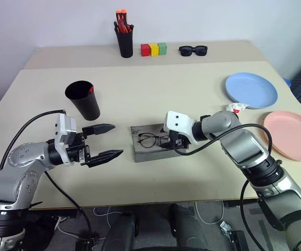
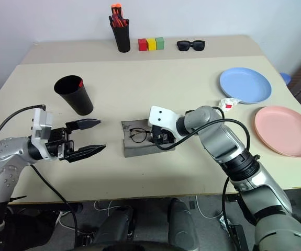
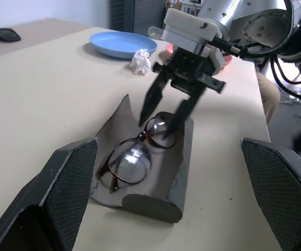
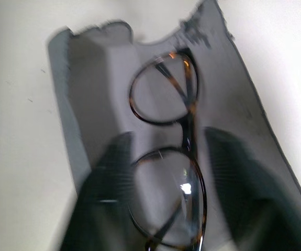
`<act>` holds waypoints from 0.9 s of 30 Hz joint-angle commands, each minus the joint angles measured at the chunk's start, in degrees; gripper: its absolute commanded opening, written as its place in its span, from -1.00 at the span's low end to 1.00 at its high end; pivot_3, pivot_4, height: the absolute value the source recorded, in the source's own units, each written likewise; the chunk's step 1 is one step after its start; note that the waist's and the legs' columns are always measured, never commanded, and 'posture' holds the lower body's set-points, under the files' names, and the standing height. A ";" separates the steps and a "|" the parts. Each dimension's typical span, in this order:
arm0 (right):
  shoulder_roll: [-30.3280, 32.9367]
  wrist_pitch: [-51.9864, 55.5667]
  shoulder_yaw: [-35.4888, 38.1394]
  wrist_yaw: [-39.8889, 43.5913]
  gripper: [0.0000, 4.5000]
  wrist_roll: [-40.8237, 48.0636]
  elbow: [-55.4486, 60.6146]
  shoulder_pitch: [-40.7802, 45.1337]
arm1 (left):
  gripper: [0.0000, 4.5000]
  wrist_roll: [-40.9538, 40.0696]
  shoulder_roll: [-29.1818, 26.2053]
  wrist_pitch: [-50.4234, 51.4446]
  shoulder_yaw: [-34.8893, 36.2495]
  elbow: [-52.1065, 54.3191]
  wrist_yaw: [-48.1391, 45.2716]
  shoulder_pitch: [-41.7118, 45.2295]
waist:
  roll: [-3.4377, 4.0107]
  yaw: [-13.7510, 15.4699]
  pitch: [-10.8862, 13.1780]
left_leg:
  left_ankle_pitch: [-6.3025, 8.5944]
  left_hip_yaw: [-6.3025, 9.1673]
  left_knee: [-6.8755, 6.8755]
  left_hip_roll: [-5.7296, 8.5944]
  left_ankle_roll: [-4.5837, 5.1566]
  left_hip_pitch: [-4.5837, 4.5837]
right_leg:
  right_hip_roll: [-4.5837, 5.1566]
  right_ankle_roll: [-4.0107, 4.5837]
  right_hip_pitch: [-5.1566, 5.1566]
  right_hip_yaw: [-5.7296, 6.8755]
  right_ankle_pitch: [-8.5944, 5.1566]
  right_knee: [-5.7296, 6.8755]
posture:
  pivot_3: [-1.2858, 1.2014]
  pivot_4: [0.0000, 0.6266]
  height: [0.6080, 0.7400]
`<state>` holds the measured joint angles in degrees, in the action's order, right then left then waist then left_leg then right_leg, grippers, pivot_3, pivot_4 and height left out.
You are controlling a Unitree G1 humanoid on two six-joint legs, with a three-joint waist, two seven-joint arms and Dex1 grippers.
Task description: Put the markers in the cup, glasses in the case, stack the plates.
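On the table's front half, glasses (image 1: 151, 140) lie in the open case (image 1: 140, 152).
Right gripper (image 3: 163, 112) spread over them, holding nothing; left gripper (image 1: 108, 141) open, empty. Next, probably close the case.

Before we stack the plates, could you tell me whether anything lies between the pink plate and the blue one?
Yes: a small crumpled white wrapper lies beside the blue plate, near the gap towards the pink plate.

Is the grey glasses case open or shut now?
Open. The case lies with its flap standing up at a slant, and the glasses rest uncovered inside it.
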<state>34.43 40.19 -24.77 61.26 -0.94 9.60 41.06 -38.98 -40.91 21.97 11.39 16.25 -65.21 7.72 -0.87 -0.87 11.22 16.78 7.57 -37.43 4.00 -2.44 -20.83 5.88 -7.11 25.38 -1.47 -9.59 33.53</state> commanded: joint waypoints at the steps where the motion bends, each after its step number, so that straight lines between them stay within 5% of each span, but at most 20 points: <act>1: 0.97 -2.09 0.34 0.30 0.98 -0.08 0.50 1.01 | 1.00 0.35 -0.02 -1.36 0.04 0.20 -0.20 1.05 | 0.00 0.00 0.00 | 0.00 0.00 0.01 0.00 0.00 0.00 | 0.00 0.00 0.00 0.00 0.00 0.00 | 0.03 -0.52 1.00; 14: -9.02 2.54 25.47 -4.62 0.98 21.95 0.22 1.17 | 1.00 11.30 7.60 -3.28 -6.51 -10.75 12.42 15.46 | -0.04 0.45 -0.02 | -0.06 0.08 0.08 0.02 -0.09 -0.02 | 0.00 0.05 -0.02 0.04 0.07 -0.08 | 0.03 -0.52 1.00; 17: -6.07 1.22 25.25 -4.01 1.00 22.52 3.42 -4.34 | 0.63 15.38 10.76 -2.72 -9.82 -17.62 16.00 20.67 | -0.05 0.63 -0.03 | -0.05 0.10 0.08 0.04 -0.09 -0.03 | 0.00 0.01 -0.06 0.06 0.10 -0.13 | 0.03 -0.52 1.00; 24: -1.18 6.67 25.44 -3.27 1.00 30.22 14.96 -14.44 | -0.97 20.31 19.11 -1.69 -13.23 -29.96 22.19 31.34 | -0.02 -0.18 -0.01 | -0.06 0.03 0.09 0.00 -0.08 -0.03 | -0.01 -0.02 0.00 0.04 0.12 -0.13 | 0.03 -0.52 1.00; 27: -0.36 7.73 26.84 -4.24 1.00 32.94 17.21 -16.86 | -0.97 25.16 19.56 -4.32 -16.42 -34.93 22.25 33.79 | -0.03 -0.05 -0.02 | -0.06 0.02 0.07 0.01 -0.08 -0.01 | -0.01 -0.02 -0.03 0.04 0.12 -0.12 | 0.03 -0.52 1.00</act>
<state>33.16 47.69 -0.30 57.53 29.94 24.23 24.33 -15.89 -21.10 19.25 -4.13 -17.51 -43.23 40.91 -0.90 -0.91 11.19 16.72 7.57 -37.38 4.02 -2.52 -20.82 5.88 -7.14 25.34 -1.44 -9.46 33.41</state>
